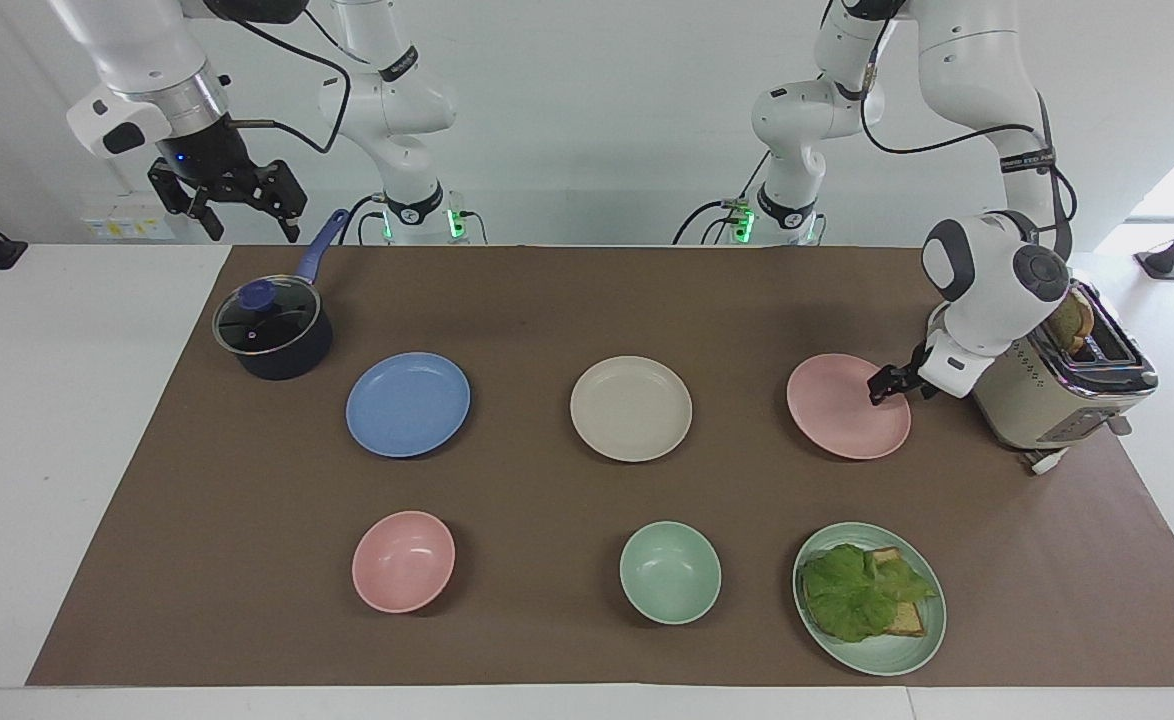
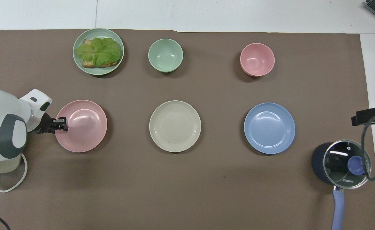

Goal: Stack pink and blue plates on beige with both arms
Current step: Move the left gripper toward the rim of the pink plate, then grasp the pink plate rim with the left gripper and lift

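Plates sit in one row across the brown mat [image 1: 567, 300] on the surface: the blue plate [image 1: 408, 404] toward the right arm's end, the beige plate [image 1: 631, 408] in the middle, the pink plate [image 1: 848, 406] toward the left arm's end, all three well apart and none stacked yet. That layout suits two arms, since each coloured plate lies on the side of the arm that can reach it and the beige one is between them as the shared base. The left gripper [image 1: 883, 383] is low at the pink plate's edge, on the side beside the toaster [image 1: 1057, 390], coming down nearly straight from above; a shallow plate offers only its rim to pinch, which is likely why it comes down at the edge. Its jaws look partly closed about that rim, but whether they have a firm hold I cannot tell; the plate lies flat on the mat. The right gripper [image 1: 230, 195] waits high in the air with its jaws spread wide and nothing in them, above the pot [image 1: 272, 330] with the glass lid, clear of the blue plate. A pink bowl [image 1: 403, 561], a green bowl [image 1: 670, 572] and a green plate [image 1: 922, 640] with lettuce and toast lie farther from the robots, out of the way.
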{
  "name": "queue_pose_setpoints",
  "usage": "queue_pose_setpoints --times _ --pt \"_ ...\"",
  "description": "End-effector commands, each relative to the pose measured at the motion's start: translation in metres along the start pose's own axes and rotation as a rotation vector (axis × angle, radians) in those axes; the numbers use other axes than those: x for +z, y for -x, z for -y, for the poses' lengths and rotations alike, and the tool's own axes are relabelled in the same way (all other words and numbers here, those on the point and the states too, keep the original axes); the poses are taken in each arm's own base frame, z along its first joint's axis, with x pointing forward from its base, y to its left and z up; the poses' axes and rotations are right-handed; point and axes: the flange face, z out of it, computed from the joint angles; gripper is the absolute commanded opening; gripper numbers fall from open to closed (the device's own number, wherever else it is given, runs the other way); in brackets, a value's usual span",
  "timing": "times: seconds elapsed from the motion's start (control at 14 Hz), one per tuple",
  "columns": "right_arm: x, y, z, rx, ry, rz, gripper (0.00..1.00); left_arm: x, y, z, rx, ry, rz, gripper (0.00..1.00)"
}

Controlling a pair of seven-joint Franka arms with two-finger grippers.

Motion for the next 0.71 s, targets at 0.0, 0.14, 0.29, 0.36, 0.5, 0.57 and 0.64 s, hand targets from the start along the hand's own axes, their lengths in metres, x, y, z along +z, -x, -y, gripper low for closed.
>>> queue_pose_setpoints --times 0.0,0.14,0.29,0.36,0.5,0.57,0.64 --pt "-0.004 0.001 0.0 0.006 -0.002 0.003 1.0 -0.005 0.002 -0.001 -0.006 0.004 -0.019 0.0" --pt "-0.004 0.001 0.0 0.006 -0.002 0.003 1.0 -0.005 0.0 -0.001 -0.006 0.004 -0.01 0.0" --pt "-0.004 0.001 0.0 0.006 -0.002 0.004 1.0 -0.012 -0.001 -0.002 -0.003 0.003 0.006 0.0" --pt "-0.004 0.001 0.0 0.006 -0.002 0.003 1.0 -0.019 -0.002 -0.004 -0.001 0.002 0.018 0.0" --pt "-0.004 0.001 0.0 0.006 -0.002 0.003 1.0 -0.037 -0.006 -0.004 0.001 0.0 0.042 0.0" --pt "-0.004 0.001 0.0 0.006 -0.002 0.004 1.0 -0.047 -0.009 -0.005 0.002 0.001 0.05 0.0" --pt "-0.004 0.001 0.0 0.006 -0.002 0.003 1.0 -0.055 -0.01 -0.006 0.003 0.001 0.055 0.0"
